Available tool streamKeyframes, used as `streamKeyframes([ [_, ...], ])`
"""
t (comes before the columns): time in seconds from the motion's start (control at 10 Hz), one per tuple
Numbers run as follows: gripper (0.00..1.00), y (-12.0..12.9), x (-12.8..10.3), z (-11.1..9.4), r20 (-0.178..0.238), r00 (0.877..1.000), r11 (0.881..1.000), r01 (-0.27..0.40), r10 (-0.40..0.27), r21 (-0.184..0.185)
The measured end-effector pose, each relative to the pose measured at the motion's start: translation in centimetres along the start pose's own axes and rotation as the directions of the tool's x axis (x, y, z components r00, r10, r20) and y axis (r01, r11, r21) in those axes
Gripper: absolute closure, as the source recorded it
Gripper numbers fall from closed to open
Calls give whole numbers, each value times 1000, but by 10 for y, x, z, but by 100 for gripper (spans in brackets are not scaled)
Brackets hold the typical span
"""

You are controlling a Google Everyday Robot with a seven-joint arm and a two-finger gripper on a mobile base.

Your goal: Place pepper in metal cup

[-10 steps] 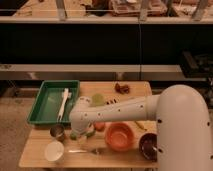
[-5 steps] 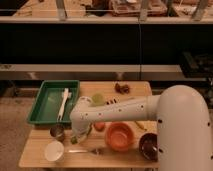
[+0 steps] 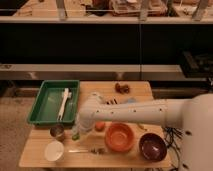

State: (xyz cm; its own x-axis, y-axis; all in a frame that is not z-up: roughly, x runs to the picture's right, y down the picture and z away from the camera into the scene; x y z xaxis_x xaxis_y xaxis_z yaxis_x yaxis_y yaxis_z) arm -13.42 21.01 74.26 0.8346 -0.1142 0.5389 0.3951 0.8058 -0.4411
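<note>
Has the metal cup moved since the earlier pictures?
No. The metal cup stays by the near right corner of the green tray; the gripper hangs just right of it.

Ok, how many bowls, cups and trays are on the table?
Bowls: 2 (orange bowl, dark bowl)
Cups: 2 (metal cup, white cup)
Trays: 1 (green tray)
Total: 5
The gripper is shut, low beside the metal cup.

Wooden table (image 3: 35,156) bears green tray (image 3: 49,104), metal cup (image 3: 57,132), white cup (image 3: 54,150), orange bowl (image 3: 120,137), dark bowl (image 3: 152,146); gripper (image 3: 76,131) low beside metal cup
</note>
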Motion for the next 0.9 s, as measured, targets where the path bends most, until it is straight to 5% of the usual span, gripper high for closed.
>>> streamKeyframes([
  [0.2, 94, -6, -7, -44, 93, 995, 997, 24, -31, 69],
  [0.3, 94, -14, -18, -76, 173, 982, 992, 48, -68, 119],
  [0.4, 94, -20, -24, -93, 212, 973, 988, 61, -92, 145],
  [0.6, 94, -26, -32, -115, 255, 959, 981, 78, -122, 178],
  [0.9, 94, -27, -35, -118, 263, 956, 980, 83, -130, 183],
])
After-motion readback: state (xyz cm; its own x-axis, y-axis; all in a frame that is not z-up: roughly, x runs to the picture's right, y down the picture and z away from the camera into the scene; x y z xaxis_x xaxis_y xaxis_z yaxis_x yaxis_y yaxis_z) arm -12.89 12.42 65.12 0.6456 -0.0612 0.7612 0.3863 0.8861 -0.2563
